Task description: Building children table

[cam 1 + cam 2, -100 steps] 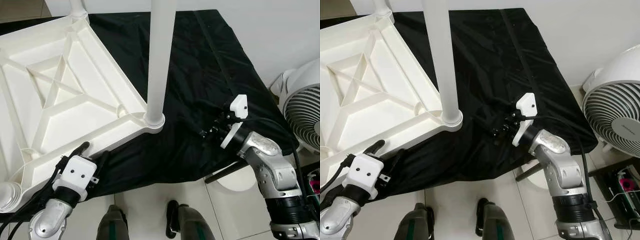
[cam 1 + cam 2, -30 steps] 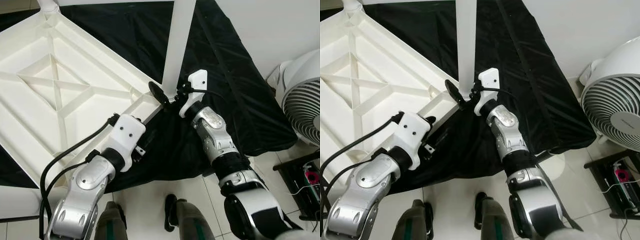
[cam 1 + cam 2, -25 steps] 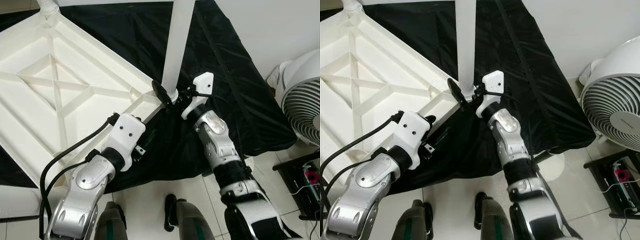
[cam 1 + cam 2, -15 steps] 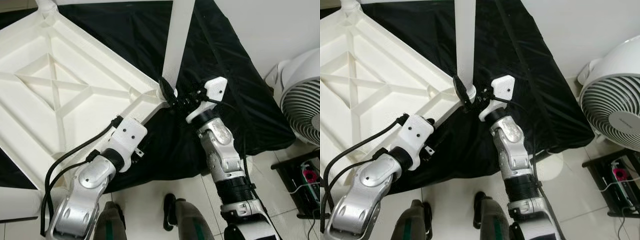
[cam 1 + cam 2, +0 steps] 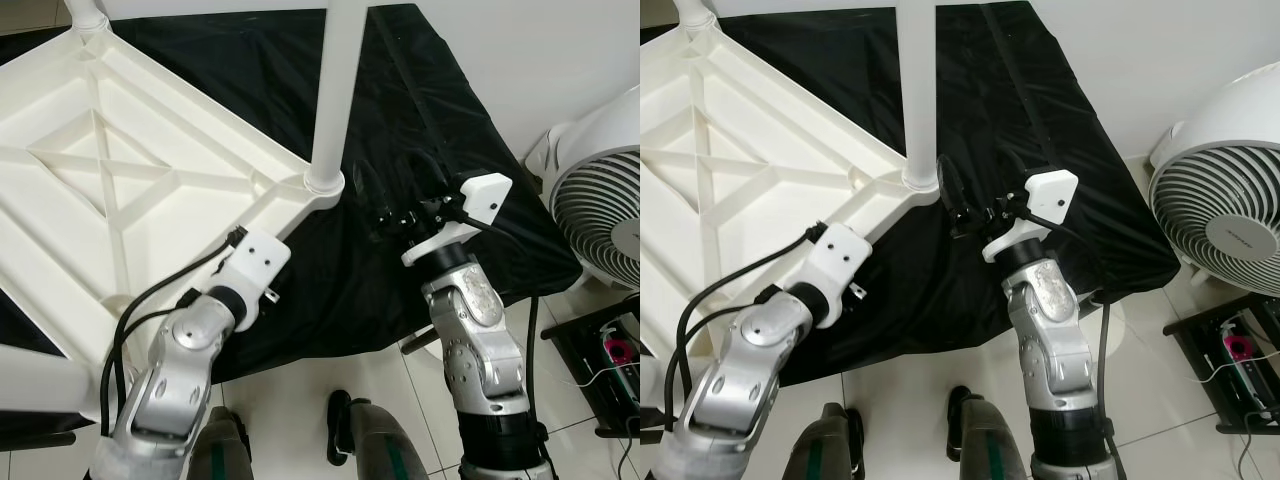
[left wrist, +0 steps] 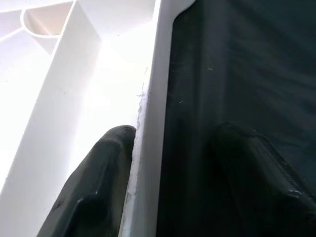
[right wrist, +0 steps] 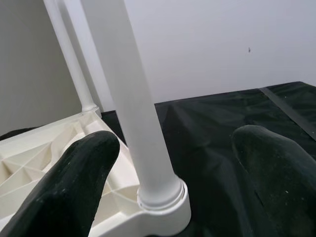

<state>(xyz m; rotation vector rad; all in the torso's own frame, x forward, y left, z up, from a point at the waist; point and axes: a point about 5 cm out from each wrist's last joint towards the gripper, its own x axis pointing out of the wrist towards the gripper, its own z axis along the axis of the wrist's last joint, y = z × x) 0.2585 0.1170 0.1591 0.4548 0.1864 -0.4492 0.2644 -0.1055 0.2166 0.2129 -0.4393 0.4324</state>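
Your left tool [image 6: 133, 163] is open astride the rim of the upturned tabletop [image 5: 100, 170] on the black-draped bench [image 5: 440, 130]. Your right tool [image 7: 173, 163] hangs spread beside the leg [image 5: 335, 100] standing in the near corner socket. Judging by this, you're seating legs; next, draw your right tool away from that seated leg.

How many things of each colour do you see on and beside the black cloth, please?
White table parts: 4 (upturned tabletop, near leg, far leg, lower-left leg)
White fans: 1 (fan)
Black cloths: 1 (cloth)
Robot pincers: 2 (left pincer astride the tabletop's rim, right pincer open)
Total: 8
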